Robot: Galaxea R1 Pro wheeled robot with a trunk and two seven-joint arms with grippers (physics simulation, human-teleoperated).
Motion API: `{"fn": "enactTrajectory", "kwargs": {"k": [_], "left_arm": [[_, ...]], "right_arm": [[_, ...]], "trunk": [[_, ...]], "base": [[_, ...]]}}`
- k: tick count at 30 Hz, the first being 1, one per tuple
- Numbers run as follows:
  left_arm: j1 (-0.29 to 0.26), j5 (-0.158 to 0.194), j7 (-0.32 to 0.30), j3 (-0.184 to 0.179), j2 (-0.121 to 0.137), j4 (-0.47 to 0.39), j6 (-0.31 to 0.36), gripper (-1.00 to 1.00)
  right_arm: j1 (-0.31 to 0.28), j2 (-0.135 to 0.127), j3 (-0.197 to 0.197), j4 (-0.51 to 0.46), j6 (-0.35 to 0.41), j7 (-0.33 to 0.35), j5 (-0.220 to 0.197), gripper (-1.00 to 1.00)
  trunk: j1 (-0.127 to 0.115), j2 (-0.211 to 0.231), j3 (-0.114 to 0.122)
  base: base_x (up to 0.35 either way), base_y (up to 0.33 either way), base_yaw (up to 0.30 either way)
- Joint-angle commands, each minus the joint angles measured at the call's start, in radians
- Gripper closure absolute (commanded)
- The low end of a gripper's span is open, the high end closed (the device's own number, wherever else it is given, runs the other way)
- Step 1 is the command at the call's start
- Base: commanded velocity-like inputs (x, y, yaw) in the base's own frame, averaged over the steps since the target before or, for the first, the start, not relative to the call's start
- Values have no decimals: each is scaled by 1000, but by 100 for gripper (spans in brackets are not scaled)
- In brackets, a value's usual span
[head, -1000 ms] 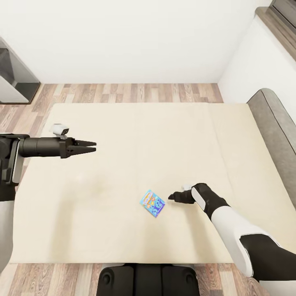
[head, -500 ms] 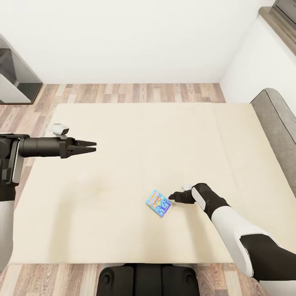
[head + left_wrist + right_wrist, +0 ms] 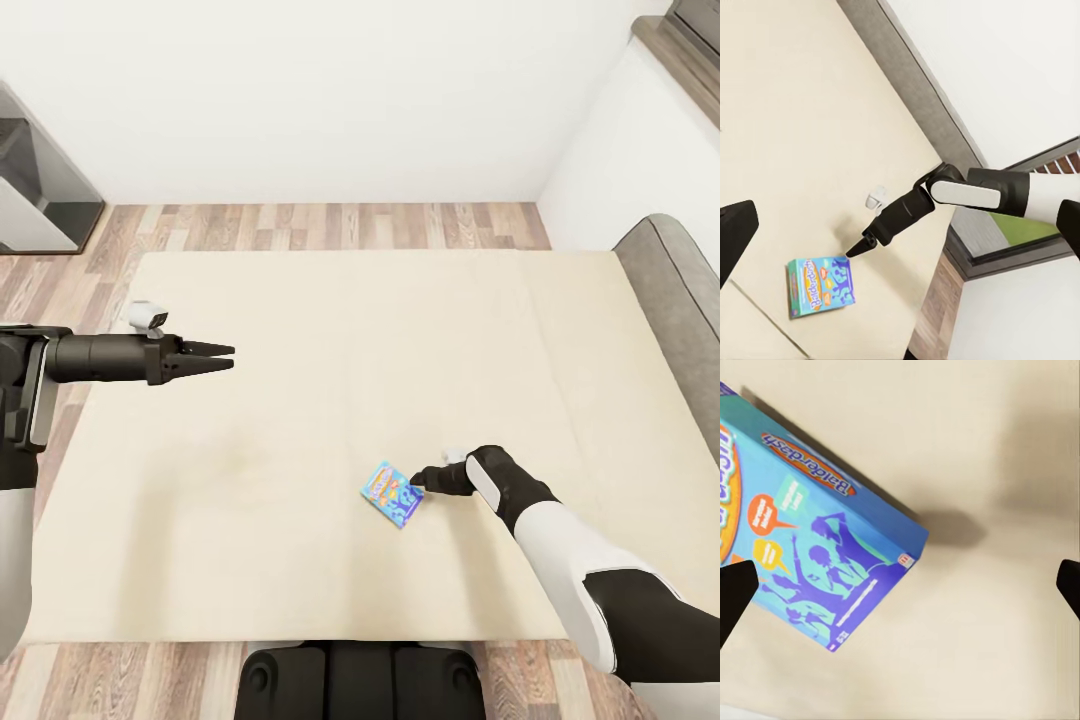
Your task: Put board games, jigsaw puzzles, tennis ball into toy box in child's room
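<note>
A small flat blue board game (image 3: 392,494) with bright print lies on the beige mattress of the bed (image 3: 350,330), near its front edge. My right gripper (image 3: 418,482) is low over the mattress, and its tips reach the box's right corner. In the right wrist view the blue board game (image 3: 817,562) lies flat and partly between the two spread fingers. The left wrist view shows the blue board game (image 3: 820,285) with the right gripper (image 3: 860,247) pointing at its corner. My left gripper (image 3: 228,357) hovers open and empty over the bed's left side.
A low grey headboard (image 3: 680,300) runs along the bed's right end. Wood-plank floor (image 3: 300,225) lies between the bed and the white wall. A dark cabinet with white sides (image 3: 40,190) stands at the far left. My base (image 3: 350,680) is against the bed's front edge.
The whole picture has shifted right, so the camera moved. The gap between my right gripper and the blue box has closed; its tips now reach the box's corner. The left arm holds its pose.
</note>
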Motion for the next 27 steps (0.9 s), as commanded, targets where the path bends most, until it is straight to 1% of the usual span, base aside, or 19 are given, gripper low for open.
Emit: {"fn": "enactTrajectory", "kwargs": {"k": [1,12,27], "left_arm": [[0,0,-3,0,1,0,11,-100],[0,0,-3,0,1,0,11,-100],[0,0,-3,0,1,0,11,-100]], "right_arm": [[-1,-1,8,-1,4,-3,-10,-100],[-1,-1,8,-1,4,-3,-10,-100],[-1,-1,8,-1,4,-3,-10,-100]], "trunk": [[1,-2,-1],[1,-2,-1],[1,-2,-1]], "base": [[0,77,0],[0,83,0],[0,15,0]]}}
